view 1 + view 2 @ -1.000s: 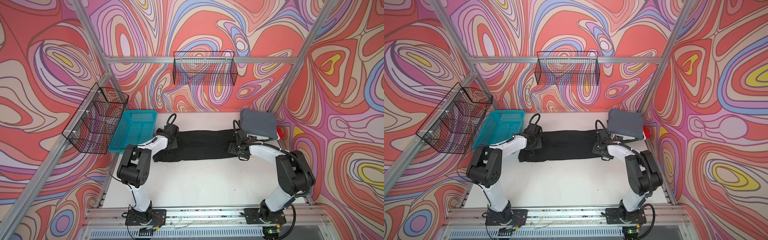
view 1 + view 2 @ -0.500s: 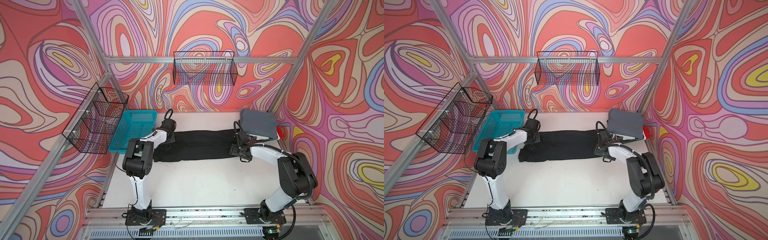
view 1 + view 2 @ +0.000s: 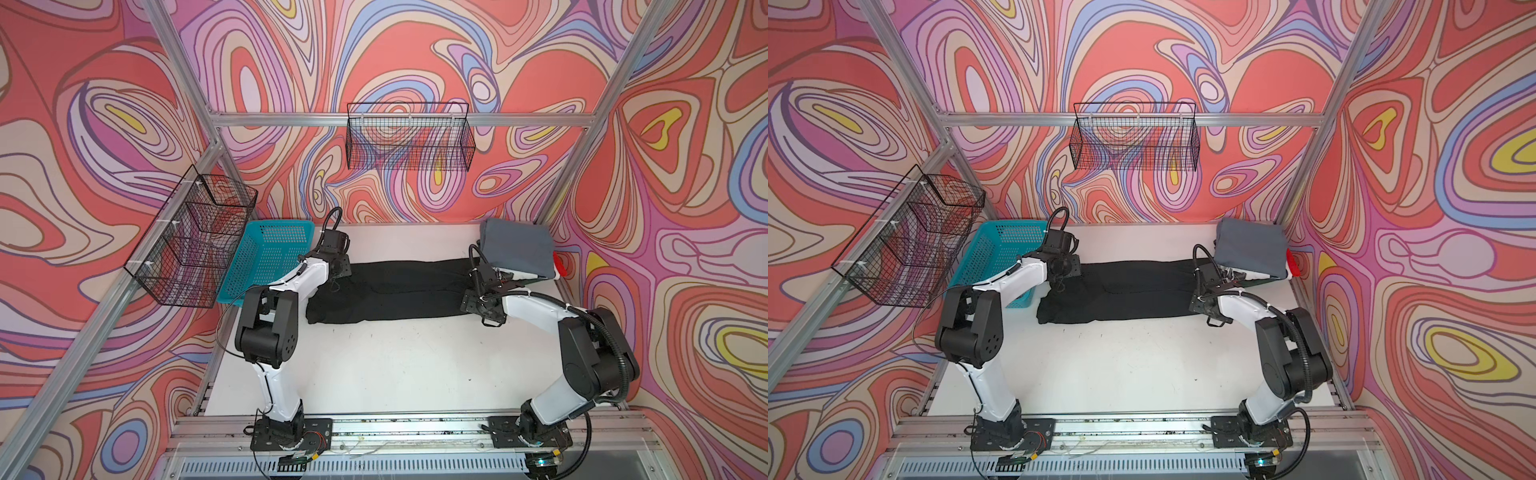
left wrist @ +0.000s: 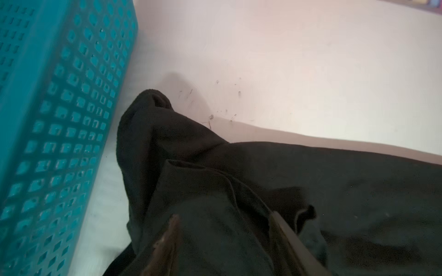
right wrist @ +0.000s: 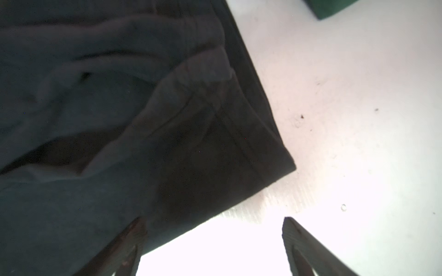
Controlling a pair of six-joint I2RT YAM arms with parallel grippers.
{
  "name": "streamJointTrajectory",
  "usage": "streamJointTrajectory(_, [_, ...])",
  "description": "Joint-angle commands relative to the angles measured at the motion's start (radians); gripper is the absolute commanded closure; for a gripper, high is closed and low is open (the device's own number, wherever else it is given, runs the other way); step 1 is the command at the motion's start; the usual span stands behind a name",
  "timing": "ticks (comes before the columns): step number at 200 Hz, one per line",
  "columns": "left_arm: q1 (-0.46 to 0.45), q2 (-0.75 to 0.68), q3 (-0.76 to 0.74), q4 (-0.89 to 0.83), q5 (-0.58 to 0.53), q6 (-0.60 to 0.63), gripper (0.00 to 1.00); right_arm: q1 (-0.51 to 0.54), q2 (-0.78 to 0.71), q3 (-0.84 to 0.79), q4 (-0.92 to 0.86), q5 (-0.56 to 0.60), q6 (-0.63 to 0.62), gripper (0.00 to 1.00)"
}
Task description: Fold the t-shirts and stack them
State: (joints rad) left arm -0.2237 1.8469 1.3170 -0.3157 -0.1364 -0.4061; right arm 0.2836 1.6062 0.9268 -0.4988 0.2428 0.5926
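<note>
Swirl-patterned walls close round a white bench point(image 3: 395, 365). Along its back half lies the black t-shirt point(image 3: 386, 291), folded into a long band between a turquoise basket point(image 3: 270, 249) at the back left corner and the grey t-shirt point(image 3: 515, 247) at the back right corner. Soft, light and limp, it will likely sag unless its 2 ends are pinched through all layers. The left gripper point(image 4: 227, 239) is part-way open, straddling bunched cloth. The right gripper point(image 5: 215, 246) is wide open and empty at the hemmed corner.

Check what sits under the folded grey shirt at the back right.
Under the grey shirt a white layer, a red edge and a dark green strip peek out. How they are folded, and anything else in the pile, is covered.
</note>
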Motion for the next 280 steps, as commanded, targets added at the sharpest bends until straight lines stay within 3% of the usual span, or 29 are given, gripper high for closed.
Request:
streamJointTrajectory(1, [-0.021,-0.079,-0.062,0.036,0.068,-0.034,0.37,0.008,-0.050,0.010,-0.005,-0.004,-0.018,0.07])
streamJointTrajectory(63, [-0.169,-0.194,-0.249,0.044,0.015,-0.020,0.30,0.117,0.015,0.169,-0.022,0.000,-0.056,0.07])
streamJointTrajectory(114, [-0.169,-0.127,-0.310,0.094,0.014,-0.077,0.29,0.137,0.171,0.259,0.073,-0.047,-0.068,0.06])
streamJointTrajectory(203, [-0.126,0.046,-0.163,0.058,0.040,-0.101,0.29,0.137,0.384,0.332,0.057,0.024,-0.095,0.12])
streamJointTrajectory(280, [-0.095,0.204,0.000,0.013,0.087,-0.070,0.32,0.137,0.394,0.288,-0.004,0.030,-0.089,0.14])
